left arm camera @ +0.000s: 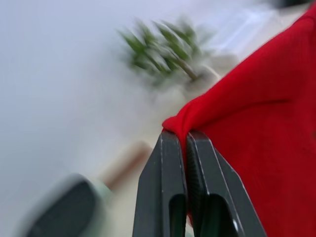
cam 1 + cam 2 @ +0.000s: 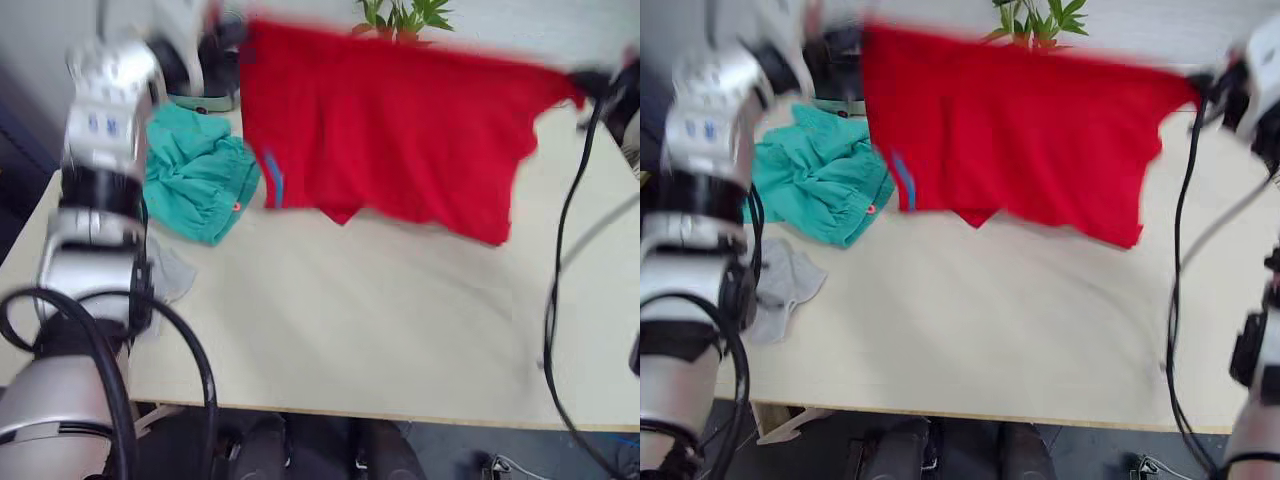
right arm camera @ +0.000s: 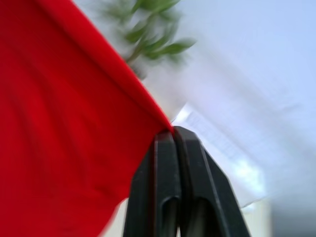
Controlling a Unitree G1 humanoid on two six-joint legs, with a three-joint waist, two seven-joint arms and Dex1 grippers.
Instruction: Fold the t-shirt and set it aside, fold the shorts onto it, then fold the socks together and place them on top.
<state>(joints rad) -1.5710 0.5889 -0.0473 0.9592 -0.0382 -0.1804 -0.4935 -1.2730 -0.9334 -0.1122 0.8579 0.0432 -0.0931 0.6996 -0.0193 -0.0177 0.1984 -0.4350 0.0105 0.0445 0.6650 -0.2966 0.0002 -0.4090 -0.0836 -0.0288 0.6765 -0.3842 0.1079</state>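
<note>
Socks: you have the pair of plain light grey short ankle socks (image 2: 782,283) lying crumpled at the desk's left edge, beside your left arm and just in front of the shorts.
Shorts: the teal-green soft fabric shorts with the gathered waistband (image 2: 197,172) sit bunched on the left of the pale wooden desk (image 2: 350,320), with their right side just beside the hanging shirt's lower left corner; whether the two touch you cannot tell.
Left gripper: your left gripper (image 1: 186,139) is pinched tight on one top corner of the shirt, with red cloth bulging out just above the tips.
T-shirt: the bright red soft fabric short-sleeved t-shirt (image 2: 400,130) hangs spread in the air between your two grippers over the far half of the desk, with its blue inner neck band showing at the lower left and its bottom edge hanging low over the desk.
Plant: a small green leafy potted plant (image 2: 405,17) stands just behind the shirt's top edge.
Right gripper: your right gripper (image 3: 172,132) is clamped on the opposite top corner, holding only a thin point of fabric.
Risk: that thin right-hand hold looks likely to slip if you pull the shirt tauter, which would drop one side into a heap.
Risk: the low left corner could drag the shorts along when you lay the shirt down.
Risk: swinging backward could catch the plant.
</note>
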